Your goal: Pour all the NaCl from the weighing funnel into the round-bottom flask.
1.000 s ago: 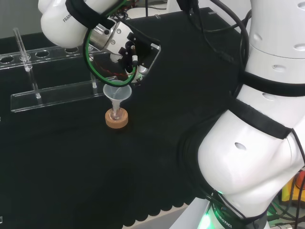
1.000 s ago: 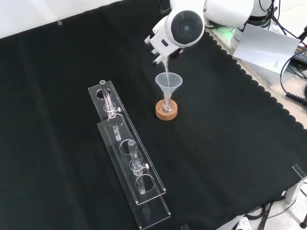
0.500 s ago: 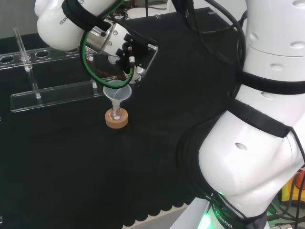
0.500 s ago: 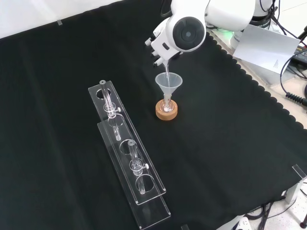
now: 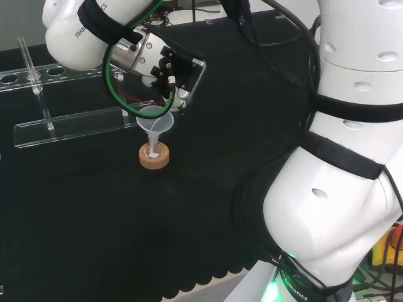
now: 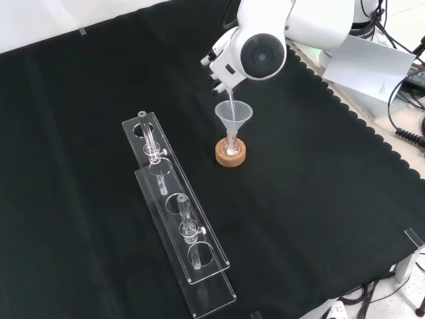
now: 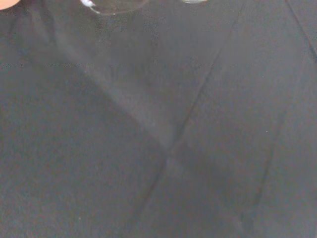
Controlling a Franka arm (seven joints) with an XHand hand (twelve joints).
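Front view: the hand tips a weighing funnel, its stem reaching down into the wide funnel on the flask, which sits in a cork ring at the hand's 6 o'clock. Fingers appear curled round the weighing funnel. Best to hold the stem centred, tilt slowly, and pause until the last grains fall.

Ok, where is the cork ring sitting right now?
In the front view the cork ring sits right of the clear rack, under the funnel and below the hand.
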